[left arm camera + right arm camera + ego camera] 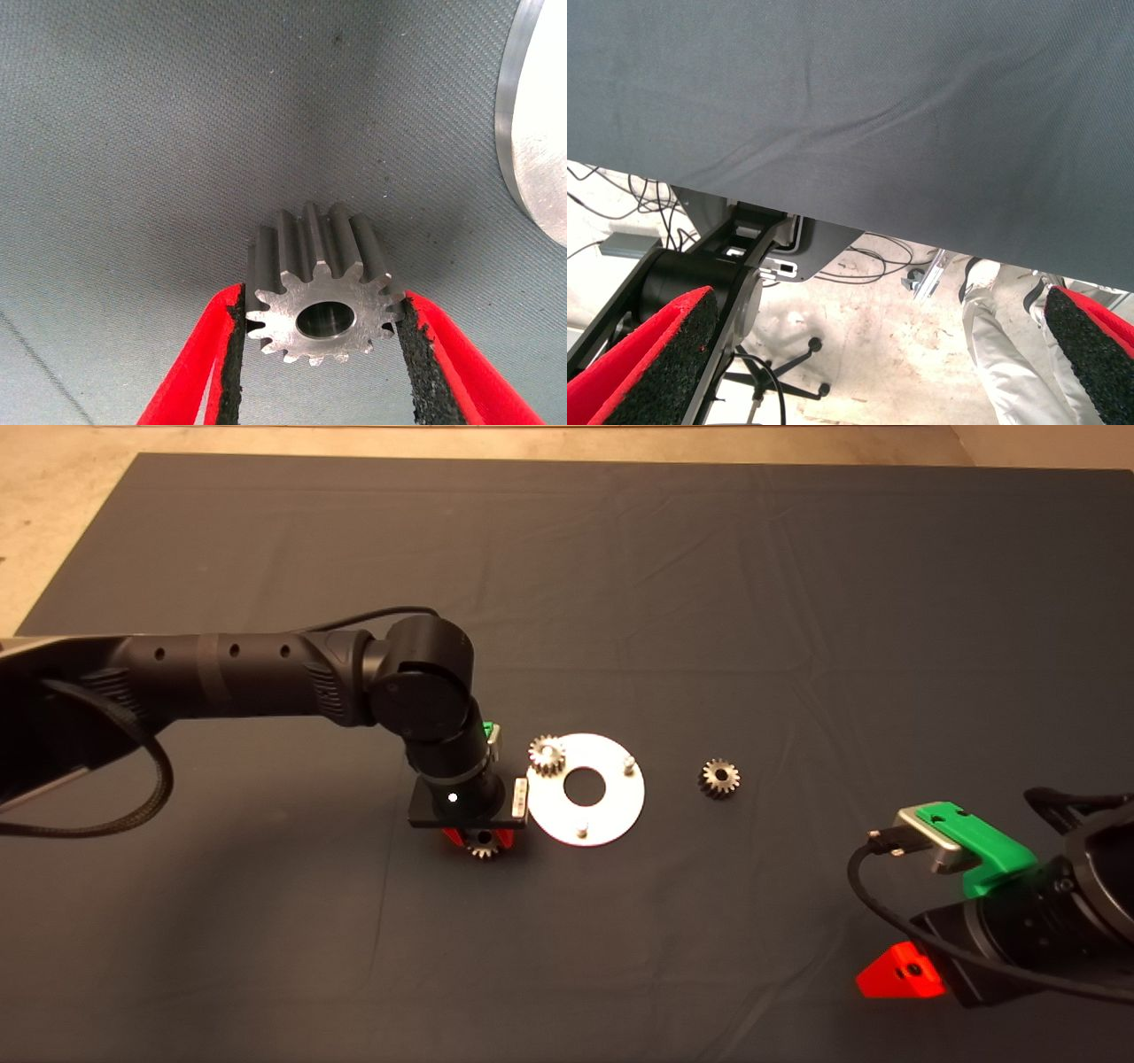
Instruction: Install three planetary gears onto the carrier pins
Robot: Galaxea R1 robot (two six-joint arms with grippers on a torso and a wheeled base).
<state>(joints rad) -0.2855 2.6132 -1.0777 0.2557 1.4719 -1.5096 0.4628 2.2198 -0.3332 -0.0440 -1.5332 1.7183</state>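
Left hand (321, 354) gripped one planetary gear (321, 301) between black pads, low over mat (266, 921), just beside carrier disc (586, 789). Second gear (547, 755) sat on one pin; two pins (628, 763) bare. Third gear (718, 778) lay on mat, apart from disc (unobstructed). Right hand (877, 354) parked at lower right, fingers spread, holding nothing; person's leg (1010, 354) beyond mat edge.
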